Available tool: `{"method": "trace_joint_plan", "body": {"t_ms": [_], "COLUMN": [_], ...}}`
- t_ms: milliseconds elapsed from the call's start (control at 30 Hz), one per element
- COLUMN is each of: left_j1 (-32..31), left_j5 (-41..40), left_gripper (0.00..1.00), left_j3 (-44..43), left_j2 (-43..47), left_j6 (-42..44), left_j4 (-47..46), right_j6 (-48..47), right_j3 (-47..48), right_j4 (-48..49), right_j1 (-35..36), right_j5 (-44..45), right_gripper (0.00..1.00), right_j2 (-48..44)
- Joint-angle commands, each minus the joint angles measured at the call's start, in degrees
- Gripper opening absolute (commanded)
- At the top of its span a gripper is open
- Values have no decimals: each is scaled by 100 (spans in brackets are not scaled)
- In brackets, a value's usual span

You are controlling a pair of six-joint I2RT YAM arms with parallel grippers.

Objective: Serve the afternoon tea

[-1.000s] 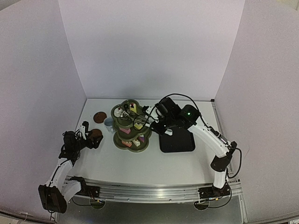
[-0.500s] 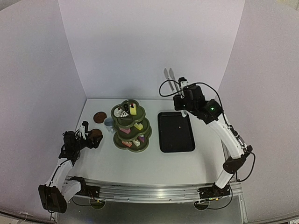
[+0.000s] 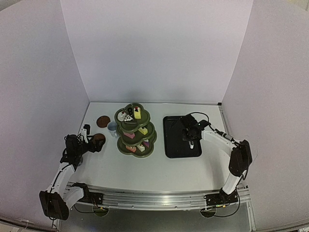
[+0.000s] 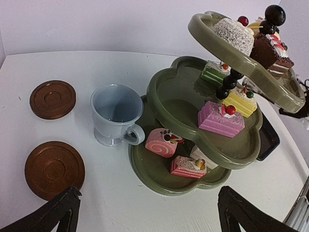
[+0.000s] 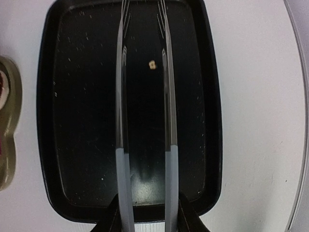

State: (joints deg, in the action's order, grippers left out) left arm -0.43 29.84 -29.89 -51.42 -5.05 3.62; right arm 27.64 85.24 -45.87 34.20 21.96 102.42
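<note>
Found the metal tongs (image 5: 120, 183) clamped in the right jaws, pointing away over the black tray (image 5: 77, 121), both blades inside its rim. Found the left jaws spread wide and holding nothing, low over the tabletop (image 4: 96, 63), just beside the nearer brown coaster (image 4: 54, 169). Saw the cakes (image 4: 220, 118) sitting on the tiers of the olive-green stand (image 4: 178, 101), left of the tray, with a pink roll (image 4: 161, 142) on the bottom tier. Saw the pale blue cup (image 4: 116, 118) just beside that bottom tier, perhaps touching it, and off both coasters, the farther coaster (image 4: 52, 99) lying beyond it.

Judged the step in hand to be laying the tongs down in the tray. Called for a slow, level descent along the tray's long middle. Called for release only after flat contact, then a straight lift clear, well apart from the stand. Called for no drop from height and no handle left propped on the rim. Judged the cup's move onto a coaster to be not yet done.

Could not settle contact between tongs and tray floor: touching or hovering. Missed the blade tips past the top edge of the right wrist view, and the grip itself past the bottom edge. Found no second cup in any view. Could not tell single cakes apart from above. Caught only a sliver of the stand at the left edge of the right wrist view.
</note>
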Motion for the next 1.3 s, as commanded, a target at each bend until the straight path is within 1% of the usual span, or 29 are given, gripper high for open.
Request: {"method": "trace_joint_plan", "body": {"t_ms": [0,133,400,667,733,767,800,833,867,967,1033,1100,1167,1267], "left_j1": [16,16,13,16,16,16,16,16,16,16,16,16,16,16], "left_j5": [-94,-103,-199,-542,-632,-692,-739,-769,-797,-918,-1138,-1452,-1774,-2013], "left_gripper": [100,100,100,100,100,100,100,100,100,99,94,91,88,83], "left_j3": [-280,-315,-621,-1369,-1557,-1682,-1828,-1997,-2194,-2901,-3418,-3912,-4291,-4564], "left_j2": [1,-39,-187,-748,-968,-1108,-1267,-1446,-1646,-2466,-3258,-3981,-4696,-5299], "left_j6": [-7,35,443,1812,2110,2251,2407,2582,2755,3353,3722,4080,4401,5055], "left_j4": [92,114,798,2385,2737,2946,3174,3432,3745,4519,5098,5468,5560,5223], "right_j6": [364,442,262,11,8,11,4,-19,-72,-212,-300,-385,-507,-656], "right_j3": [-671,-1251,-1507,-1451,-1446,-1435,-1420,-1399,-1362,-1165,-1043,-948,-847,-710], "right_j4": [854,1309,1657,1640,1610,1598,1587,1574,1557,1481,1453,1450,1449,1446], "right_j1": [-29,-55,-141,-149,-151,-151,-151,-150,-151,-148,-146,-146,-146,-143], "right_j5": [-539,-759,-764,-660,-547,-496,-464,-450,-467,-520,-491,-404,-361,-377], "right_gripper": [30,31,33,39,45,51,64,83,92,94,95,95,96,96], "right_j2": [-30,160,550,665,653,630,608,591,578,534,403,183,-47,-335]}}
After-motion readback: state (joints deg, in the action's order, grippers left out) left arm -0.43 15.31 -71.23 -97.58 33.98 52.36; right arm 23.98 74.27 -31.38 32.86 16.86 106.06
